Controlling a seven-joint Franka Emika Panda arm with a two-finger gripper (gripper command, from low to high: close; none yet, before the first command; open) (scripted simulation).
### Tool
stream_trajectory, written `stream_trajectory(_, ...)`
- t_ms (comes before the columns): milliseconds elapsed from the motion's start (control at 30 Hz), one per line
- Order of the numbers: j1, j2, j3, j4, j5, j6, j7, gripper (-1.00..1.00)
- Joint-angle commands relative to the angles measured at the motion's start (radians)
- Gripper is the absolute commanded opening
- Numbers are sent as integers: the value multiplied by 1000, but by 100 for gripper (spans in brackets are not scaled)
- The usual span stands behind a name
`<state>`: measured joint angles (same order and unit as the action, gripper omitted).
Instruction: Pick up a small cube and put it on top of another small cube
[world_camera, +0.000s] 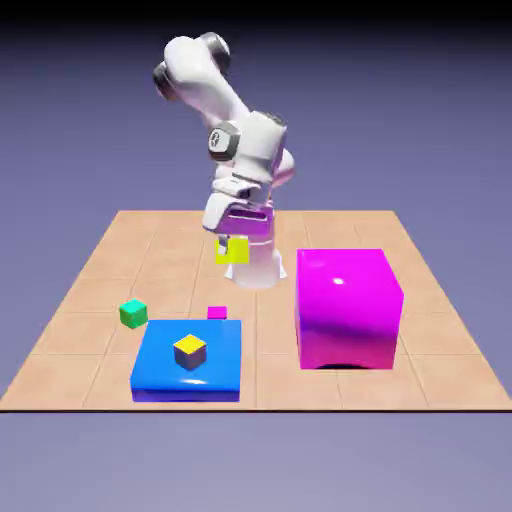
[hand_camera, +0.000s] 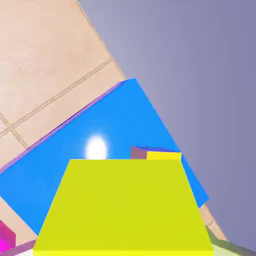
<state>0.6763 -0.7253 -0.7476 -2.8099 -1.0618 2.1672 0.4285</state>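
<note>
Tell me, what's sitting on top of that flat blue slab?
On the blue slab sits one small cube with a yellow top and dark sides. The slab's surface beneath it is covered.

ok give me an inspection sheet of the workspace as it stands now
surface: tan tiled table, bare around the things
job's things: yellow-green small cube held in the air; tiny magenta-pink cube on the table behind the blue slab
clutter: blue slab bearing a yellow-topped grey cube; green cube; big magenta block
end effector: shut on the small cube
cables: nothing seen
surroundings: plain blue-violet backdrop
</note>
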Motion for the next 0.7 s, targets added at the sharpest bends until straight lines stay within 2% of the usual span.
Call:
stream_trajectory(0, -36, 23, 19, -22, 2, 18, -36, -100)
stream_trajectory(333, -399, 249, 213, -241, 60, 191, -418, -100)
stream_trajectory(667, -724, 520, 463, -200, -112, 430, -272, -100)
